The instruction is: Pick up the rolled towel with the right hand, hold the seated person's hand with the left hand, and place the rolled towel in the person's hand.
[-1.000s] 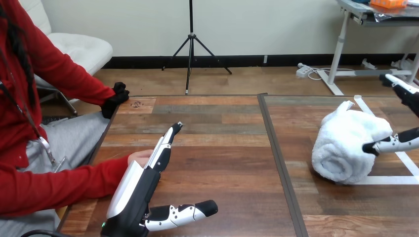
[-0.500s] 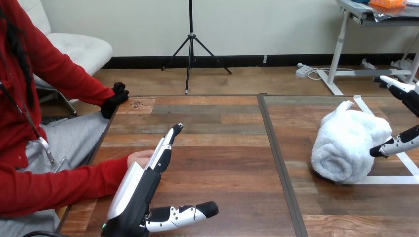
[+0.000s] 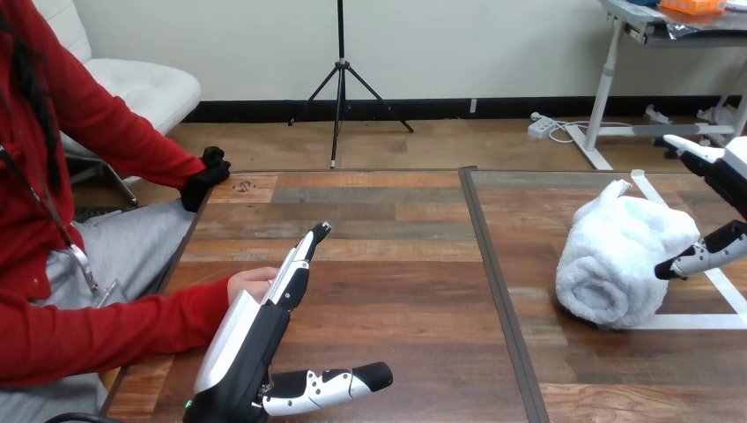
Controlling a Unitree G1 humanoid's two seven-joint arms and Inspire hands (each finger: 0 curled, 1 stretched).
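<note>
White rolled towel (image 3: 617, 256) sits ungripped. My right hand (image 3: 705, 251), wide at its 3 o'clock, has backed its thumb off. Grasp pending.

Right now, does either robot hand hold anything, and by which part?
Nothing is held. The right hand is open at the towel, which lies on the table; the left hand is open beside the person's hand.

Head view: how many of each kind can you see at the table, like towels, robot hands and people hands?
Rolled towel: 1
Robot hands: 2 (left hand, right hand)
Person's hands: 2 (near hand, far hand)
Total: 5
</note>
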